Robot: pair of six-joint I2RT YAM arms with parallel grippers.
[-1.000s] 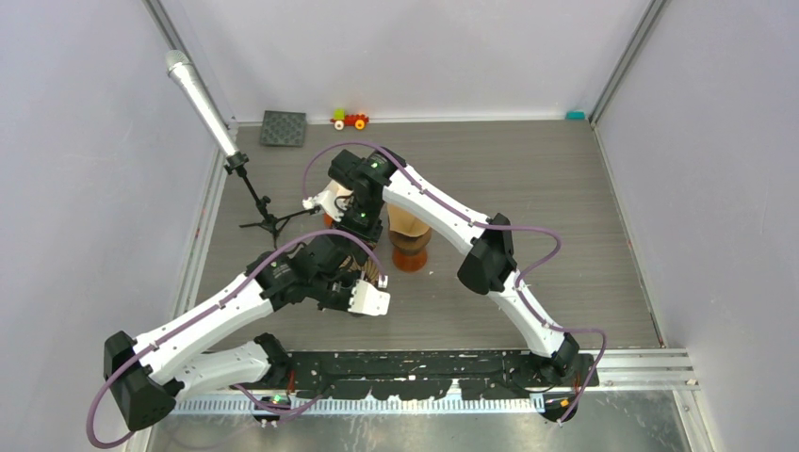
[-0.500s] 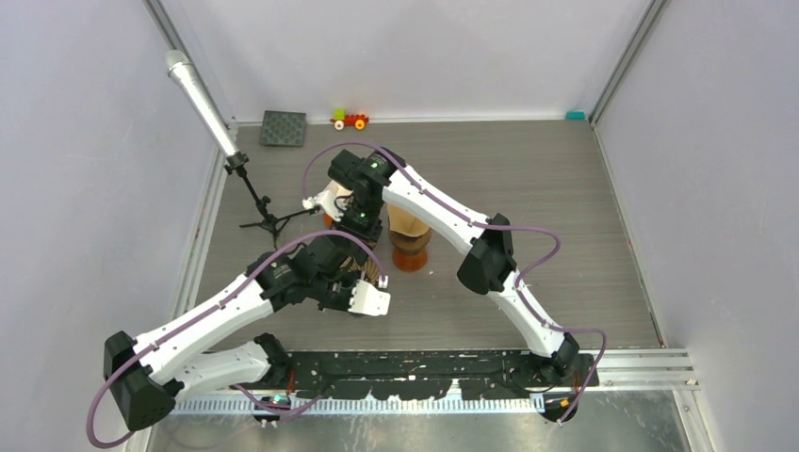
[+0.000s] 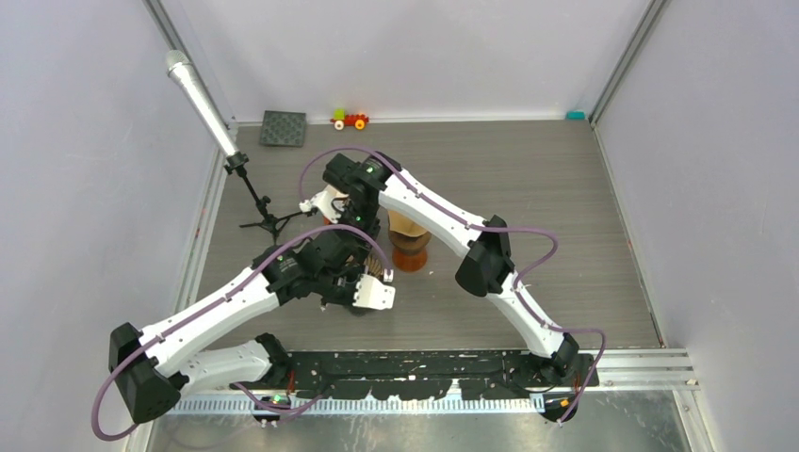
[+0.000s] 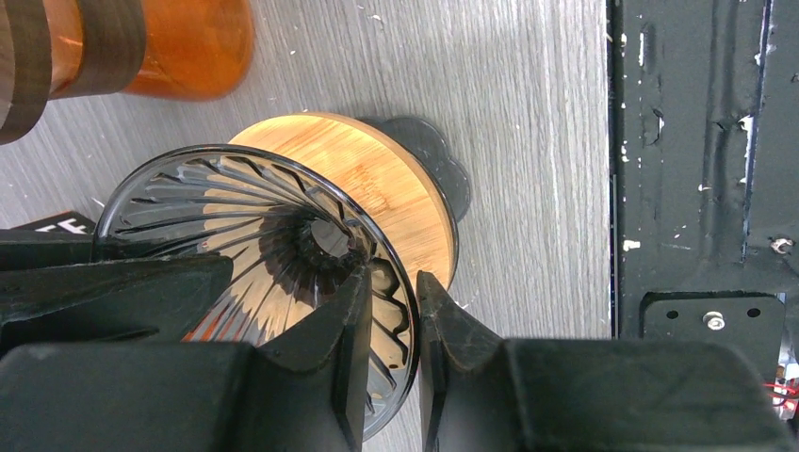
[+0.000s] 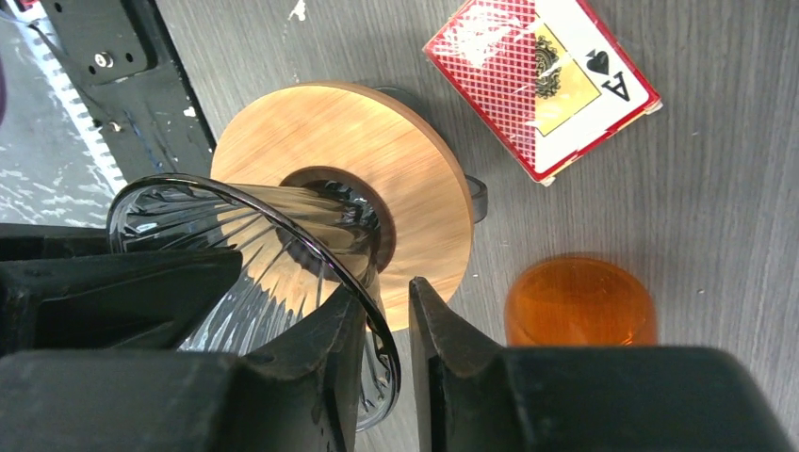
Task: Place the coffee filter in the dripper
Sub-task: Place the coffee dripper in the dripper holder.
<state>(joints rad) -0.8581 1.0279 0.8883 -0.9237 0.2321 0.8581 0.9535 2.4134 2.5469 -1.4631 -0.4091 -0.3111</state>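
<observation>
The dripper [image 4: 264, 217] is a ribbed clear glass cone on a round wooden base. My left gripper [image 4: 388, 292] is partly open around its rim, one finger inside the cone and one outside. My right gripper [image 5: 388, 301] is opening at the rim of the same dripper [image 5: 377, 160] from another side. In the top view both grippers meet over the dripper [image 3: 375, 273], which is mostly hidden under them. The tan paper coffee filter [image 3: 405, 223] sits on top of an orange carafe [image 3: 411, 252] just right of the grippers, with nothing holding it.
A red playing-card pack [image 5: 542, 80] and an orange cup [image 5: 579, 301] lie beside the dripper. A microphone on a small tripod [image 3: 256, 202] stands at the left. A dark square mat [image 3: 284, 128] and a toy car [image 3: 350, 120] lie at the back wall. The black base rail [image 4: 697, 160] runs along the near edge.
Both arms have shifted slightly, the left wrist a little right and the right wrist a little left. The left gripper's opening is about unchanged; the right gripper has opened a little.
</observation>
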